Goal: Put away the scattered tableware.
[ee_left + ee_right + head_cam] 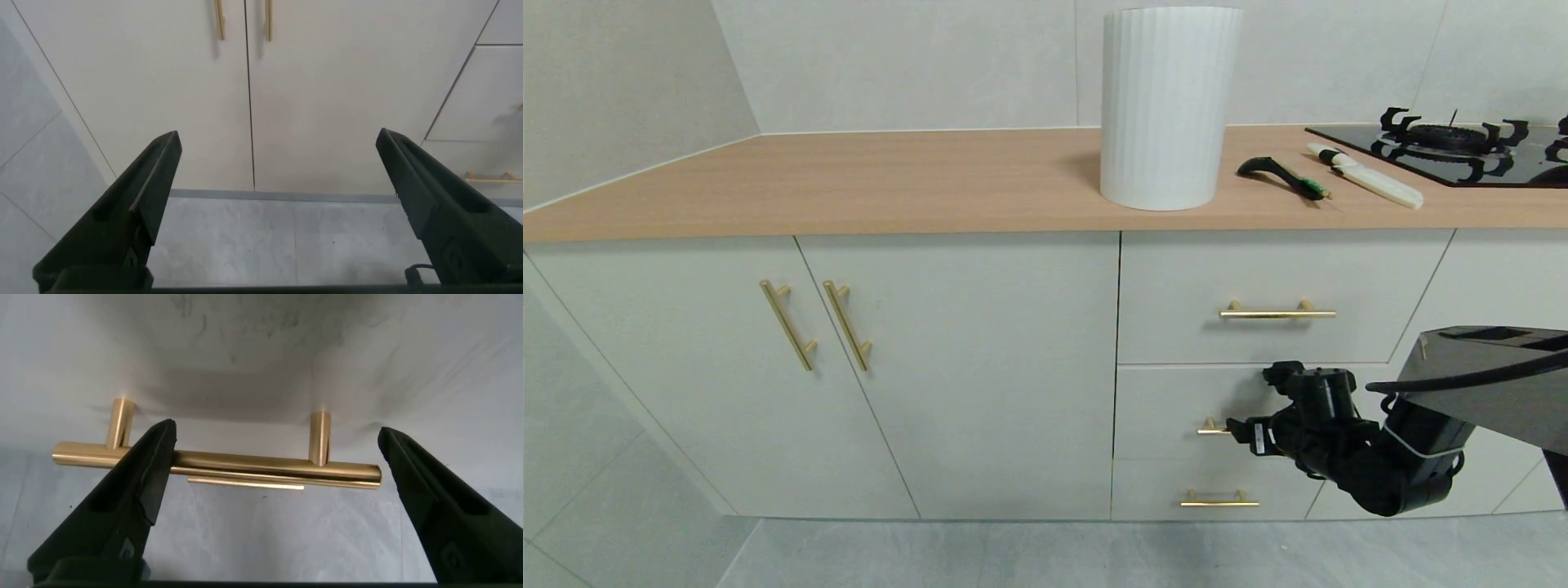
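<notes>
The right gripper (1243, 429), fingers spread, is being held at the middle drawer's (1168, 408) handle (245, 464), so drawer-opening is judged to be in hand. Next, the bar is needing to be pinched and pulled straight out. The left gripper (278, 155) is being held spread by the doors (327, 90), while the 2 utensils, a black-handled one and a knife (1376, 184), are lying on the counter (890, 180).

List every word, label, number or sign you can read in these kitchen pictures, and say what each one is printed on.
No text in these pictures can be read.
white sticker on the right gripper: any print is too small to read.
white ribbed container, knife, black-handled utensil, drawer handle: no print visible.
</notes>
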